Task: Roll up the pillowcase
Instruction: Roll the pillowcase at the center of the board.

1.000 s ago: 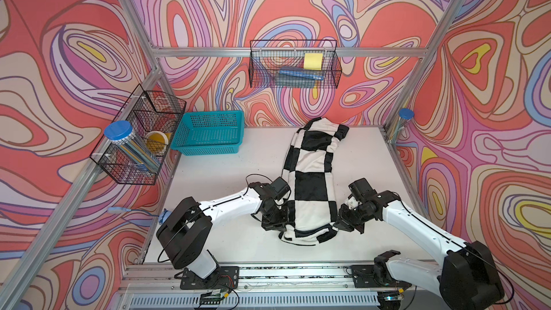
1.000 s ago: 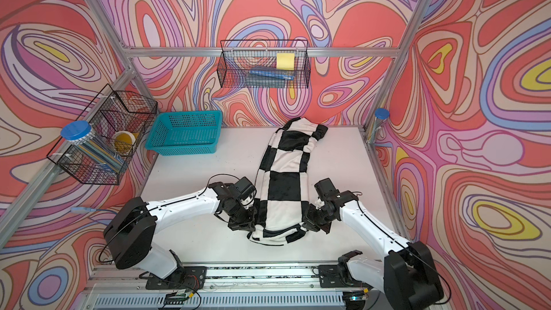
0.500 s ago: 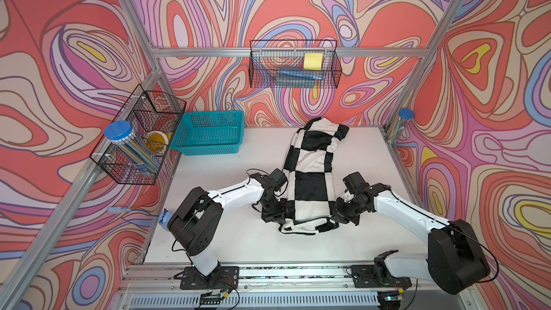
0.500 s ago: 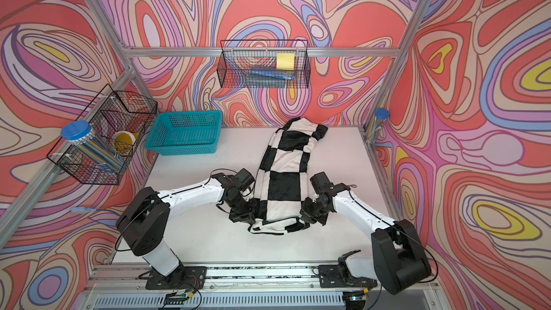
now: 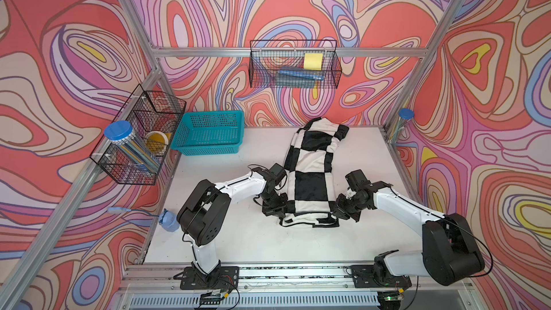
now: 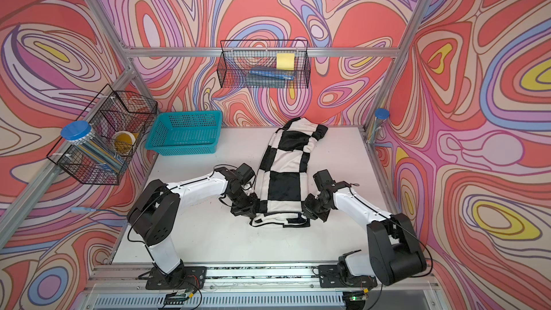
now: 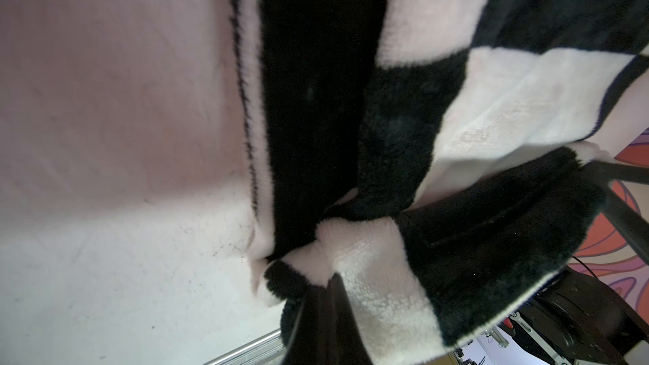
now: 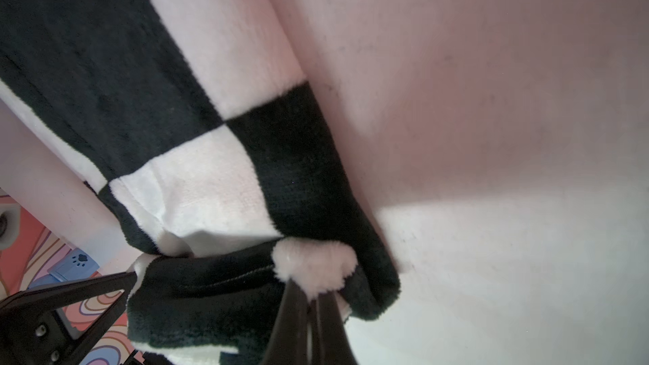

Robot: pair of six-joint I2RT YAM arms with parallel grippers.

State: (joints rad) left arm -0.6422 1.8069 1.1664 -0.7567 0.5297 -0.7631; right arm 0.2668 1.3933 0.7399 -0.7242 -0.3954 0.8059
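Observation:
The pillowcase (image 5: 310, 180) (image 6: 283, 186), plush with big black and white squares, lies as a long strip from the back wall toward the table's middle. Its near end is turned over onto itself in a thick fold. My left gripper (image 5: 278, 208) (image 6: 249, 208) is at the left corner of that fold, shut on the cloth. In the left wrist view the gripper (image 7: 330, 282) pinches a white and black tuft of the pillowcase (image 7: 491, 107). My right gripper (image 5: 338, 208) (image 6: 307, 208) holds the right corner. In the right wrist view this gripper (image 8: 312, 296) is shut on a white tuft of the pillowcase (image 8: 210, 177).
A teal basket (image 5: 208, 132) stands at the back left of the white table (image 5: 238, 234). A wire basket (image 5: 140, 141) with a blue-lidded jar (image 5: 119, 128) hangs on the left wall, another wire basket (image 5: 295, 67) on the back wall. A blue-capped tube (image 5: 404, 117) stands in the back right corner.
Both grippers have carried the near end of the pillowcase away from the front rail toward the back wall, turning it over onto the strip. The strip's near edge now lies farther back.

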